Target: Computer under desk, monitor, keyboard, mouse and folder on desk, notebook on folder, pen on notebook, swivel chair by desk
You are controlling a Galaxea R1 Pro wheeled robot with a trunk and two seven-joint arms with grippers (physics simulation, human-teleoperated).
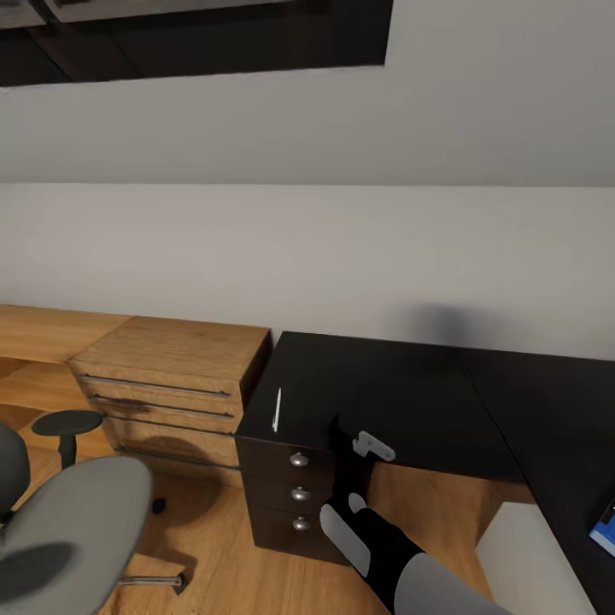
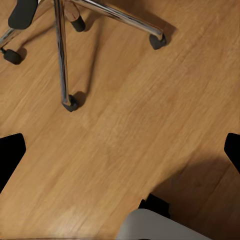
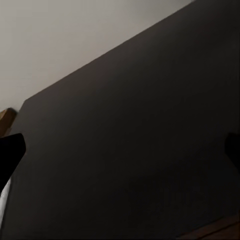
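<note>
Three round metal knobs run down the front of the black desk's drawer stack, one per drawer, all drawers closed so their contents cannot be seen. Beside it stands a light wooden chest with four long bar handles, also closed. One slim white pen lies alone on the black desk top, near the left front corner above the drawers. One grey swivel chair sits on the wooden floor at the head view's lower left, apart from the desk; in the left wrist view its chrome star base shows four legs ending in black casters.

One arm, the right, reaches up from the lower edge of the head view, black and grey, its right gripper at the desk's front edge, just right of the drawers; from there I cannot tell how its fingers stand. In the right wrist view both dark fingertips sit wide apart over bare desk top, grasping nothing. The left gripper's fingertips are likewise spread wide, released, pointing down at the floor.
</note>
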